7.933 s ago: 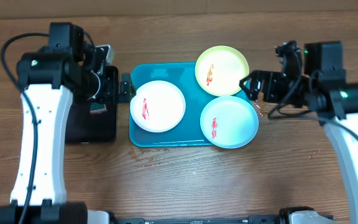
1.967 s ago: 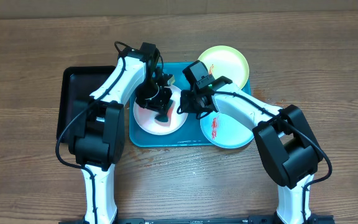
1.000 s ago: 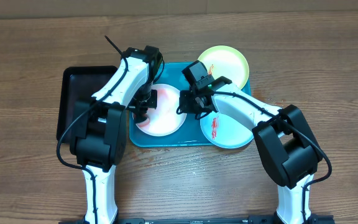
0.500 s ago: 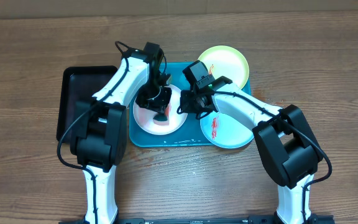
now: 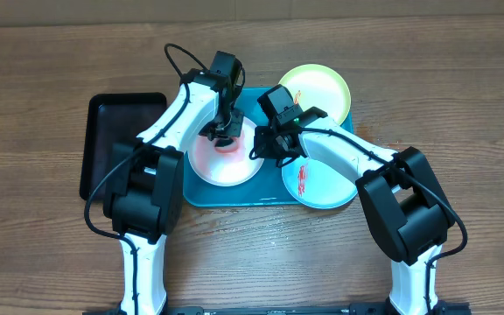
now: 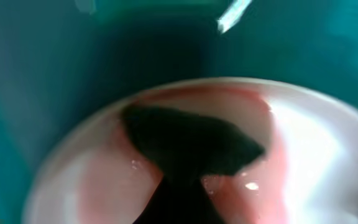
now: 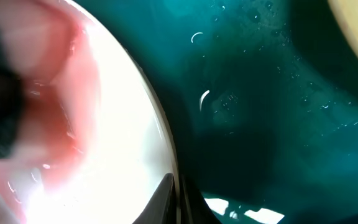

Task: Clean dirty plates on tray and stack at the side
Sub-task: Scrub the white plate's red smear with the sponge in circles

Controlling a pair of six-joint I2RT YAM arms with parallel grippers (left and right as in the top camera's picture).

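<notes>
Left hand (image 5: 223, 133) — clenched on a dark sponge (image 6: 188, 146) — is pressing it onto the pink-smeared white plate (image 5: 226, 168) lying in the turquoise tray (image 5: 269, 189); right hand (image 5: 259, 149) is pinching that plate's rim.

Left gripper (image 5: 223, 136) dragged its sponge (image 6: 185, 146) up the white plate (image 5: 221, 171), spreading pink.

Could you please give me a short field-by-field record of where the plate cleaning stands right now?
left hand: presses a dark sponge onto the white plate
right hand: grips the white plate's right rim
white plate: on the blue tray, coated in a wet pink smear
teal plate: near right corner of the tray, overhanging it, red sauce streak not yet wiped
yellow-green plate: far right corner of the tray, overhanging it
black tray: left of the blue tray
</notes>
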